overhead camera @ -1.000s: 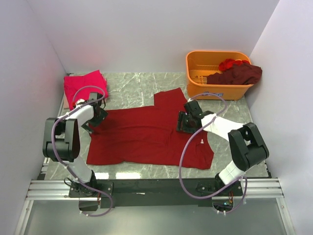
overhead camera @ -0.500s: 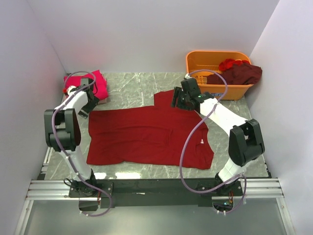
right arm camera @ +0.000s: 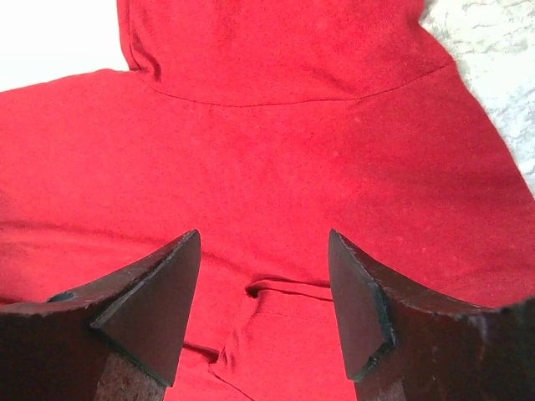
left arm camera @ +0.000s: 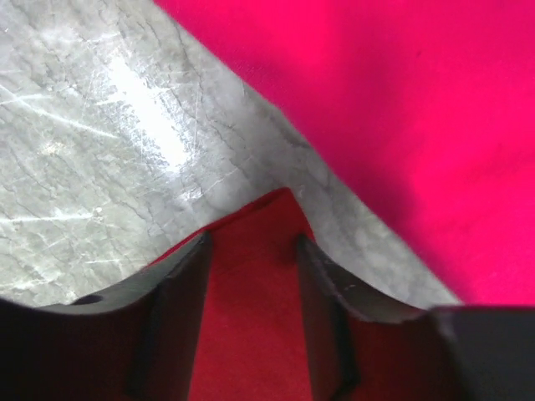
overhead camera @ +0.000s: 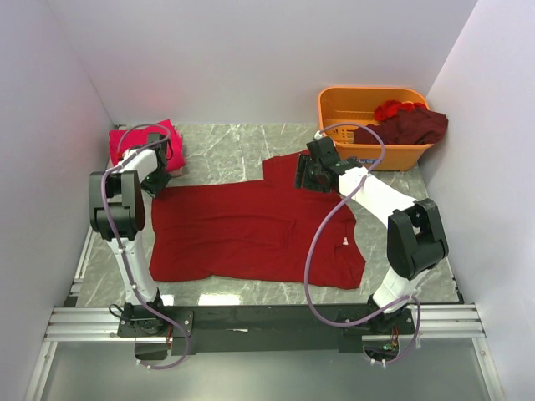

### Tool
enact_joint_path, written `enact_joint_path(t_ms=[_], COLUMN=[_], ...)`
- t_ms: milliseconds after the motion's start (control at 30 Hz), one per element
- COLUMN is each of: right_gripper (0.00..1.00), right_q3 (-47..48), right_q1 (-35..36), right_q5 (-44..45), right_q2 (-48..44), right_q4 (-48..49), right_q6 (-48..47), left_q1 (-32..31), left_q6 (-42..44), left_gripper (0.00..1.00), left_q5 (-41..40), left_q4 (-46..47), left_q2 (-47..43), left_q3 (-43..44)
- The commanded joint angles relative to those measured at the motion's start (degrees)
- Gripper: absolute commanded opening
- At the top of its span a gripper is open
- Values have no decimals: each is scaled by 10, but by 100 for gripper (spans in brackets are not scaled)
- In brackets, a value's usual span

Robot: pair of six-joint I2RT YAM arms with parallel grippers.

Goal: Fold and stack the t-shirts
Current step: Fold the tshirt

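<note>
A dark crimson t-shirt (overhead camera: 251, 230) lies spread flat in the middle of the table, with a small white label (overhead camera: 344, 242) near its right side. My left gripper (overhead camera: 156, 180) sits at its back left corner. In the left wrist view the fingers (left arm camera: 188, 284) stand partly closed either side of that crimson corner (left arm camera: 255, 251), with a gap still showing. My right gripper (overhead camera: 303, 177) hovers open over the back sleeve (right arm camera: 276, 50), above a small crease (right arm camera: 280, 288). A folded pink t-shirt (overhead camera: 138, 142) lies at the back left.
An orange basket (overhead camera: 334, 125) stands at the back right, with maroon and red t-shirts (overhead camera: 410, 125) draped over its right end. White walls close in on both sides and the back. Bare marble (left arm camera: 100, 150) separates the pink t-shirt (left arm camera: 401, 109) from the crimson corner.
My left gripper moved back and left to the crimson shirt's corner and its jaws narrowed. My right gripper moved from the shirt's right side to the back sleeve and stayed open.
</note>
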Motion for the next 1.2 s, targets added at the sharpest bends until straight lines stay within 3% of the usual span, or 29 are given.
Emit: enact_joint_path(t_ms=[0,167,200,233,300,467,700,900,1000,1167], right_gripper=[69,68,68,68,68,68,68,75,75,75], right_q3=[18,97,125,140,199,335,618,623,671,648], right_q1=[3,2,3,2,2,2,2,2,-2,-15], right_q5=[17,46,53,53,58,77,90,108,108,66], right_q2=[7,48,56,76,106,240,450,486,514,513], right_q4=[-4,-41,-39,-35,-34,-47,-106,-58,-99,-128], right_q6=[-16,-37,-46,-51,-62,-90,-134,-158,-157,-146], left_q1=[-6,-11,-11,-11,-11,-18,-23,-40,-40,-40], left_q6=[-20,-29,-32,-32,-30,-15,-1,8,6,7], left_gripper=[49,30,24,10,1,1,1,1,1,1], left_q5=[-25,-12,-16,-15,-14,-3,-1,0,-8,-17], left_q4=[-59,-71,-74,-74,-73,-59,-42,-33,-40,-38], left_q2=[30,15,7,3,-6,-28,-52,-65,-71,-85], left_q3=[26,-11,-21,-25,-28,-26,-29,-29,-25,-26])
